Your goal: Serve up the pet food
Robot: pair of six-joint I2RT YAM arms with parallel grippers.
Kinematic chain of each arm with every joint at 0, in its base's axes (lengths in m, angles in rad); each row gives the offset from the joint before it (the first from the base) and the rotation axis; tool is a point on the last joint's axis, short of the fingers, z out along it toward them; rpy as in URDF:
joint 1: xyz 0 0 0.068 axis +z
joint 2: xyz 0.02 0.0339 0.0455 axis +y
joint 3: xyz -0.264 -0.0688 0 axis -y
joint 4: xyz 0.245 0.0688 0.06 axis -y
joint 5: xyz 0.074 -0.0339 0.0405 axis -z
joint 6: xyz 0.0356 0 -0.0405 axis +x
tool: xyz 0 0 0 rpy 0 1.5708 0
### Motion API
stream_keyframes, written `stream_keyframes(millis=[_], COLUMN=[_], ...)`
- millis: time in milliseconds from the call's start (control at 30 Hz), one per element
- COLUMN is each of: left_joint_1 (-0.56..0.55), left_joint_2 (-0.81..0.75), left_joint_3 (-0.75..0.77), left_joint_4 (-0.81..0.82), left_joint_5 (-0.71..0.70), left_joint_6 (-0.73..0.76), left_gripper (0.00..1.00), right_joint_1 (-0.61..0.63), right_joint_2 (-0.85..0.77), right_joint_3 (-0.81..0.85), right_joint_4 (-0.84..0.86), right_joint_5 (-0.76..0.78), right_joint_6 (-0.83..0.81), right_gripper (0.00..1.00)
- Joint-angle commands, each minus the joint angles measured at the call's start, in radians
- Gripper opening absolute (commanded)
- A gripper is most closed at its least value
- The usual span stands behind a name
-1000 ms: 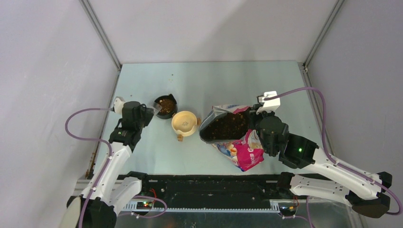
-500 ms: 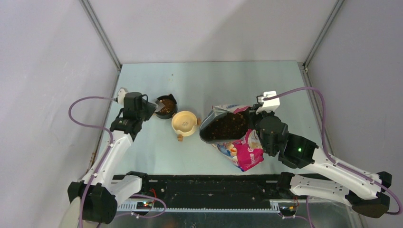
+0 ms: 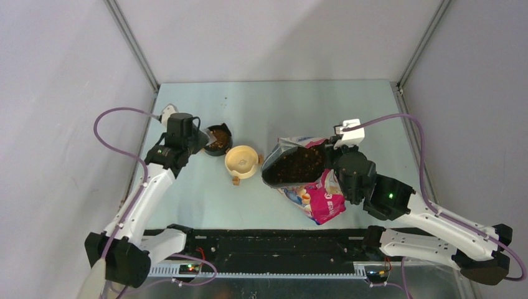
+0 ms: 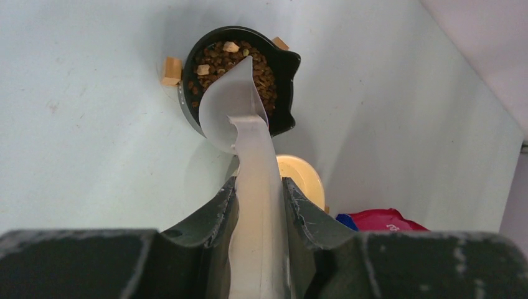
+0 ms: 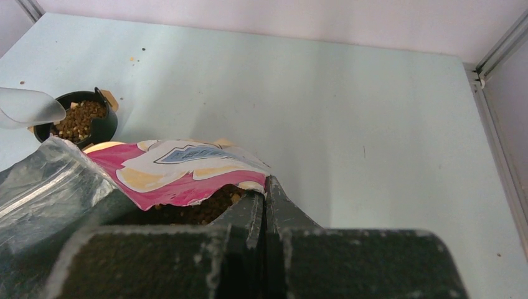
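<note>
- Over the black bowl [image 4: 283, 118], at the far left of the table [image 3: 280, 106]: mouth of the clear scoop [image 4: 233, 112], tipped down above the pet food [image 4: 264, 75] heaped inside.
- With the left gripper [image 4: 258, 187]: pinching the scoop handle, long axis straight out from the jaws toward that bowl; nearer arm by far.
- With the right gripper [image 5: 264, 193]: pressed together on the rim of the bag [image 3: 324, 202], its mouth gaping leftward, more pet food inside.
- Just beside the black bowl: cream bowl [image 3: 231, 156], apparently empty; probably next to fill.
- Counted: two bowls, one scoop, one bag.
</note>
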Motion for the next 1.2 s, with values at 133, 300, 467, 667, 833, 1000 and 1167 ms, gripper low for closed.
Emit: stream_keyframes(millis=[133, 300, 467, 667, 833, 1000, 1167], left_joint_1=[-0.026, -0.034, -0.085, -0.123, -0.157, -0.210, -0.301], left_joint_2=[-0.200, -0.305, -0.374, -0.421, -0.467, -0.482, -0.414], left_joint_3=[-0.032, -0.019, -0.044, -0.027, 0.000, 0.043, 0.096], left_joint_4=[0.109, 0.130, 0.281, 0.363, 0.325, 0.206, 0.068], left_joint_5=[0.120, 0.400, 0.674, 0.808, 0.799, 0.735, 0.639], left_joint_6=[0.060, 0.038, -0.036, -0.104, -0.104, -0.103, -0.106], left_gripper=[0.00, 0.00, 0.00, 0.00, 0.00, 0.00, 0.00], right_joint_1=[-0.004, -0.035, -0.092, -0.174, -0.221, -0.236, -0.236], right_joint_2=[-0.025, 0.062, 0.157, 0.268, 0.353, 0.408, 0.407], right_joint_3=[0.100, 0.285, 0.445, 0.566, 0.650, 0.675, 0.655], right_joint_4=[0.206, -0.133, -0.345, -0.484, -0.523, -0.499, -0.456], right_joint_5=[0.044, -0.107, -0.294, -0.369, -0.438, -0.408, -0.343], right_joint_6=[-0.078, -0.031, -0.004, 0.067, 0.086, 0.102, 0.124], right_gripper=[0.00, 0.00, 0.00, 0.00, 0.00, 0.00, 0.00])
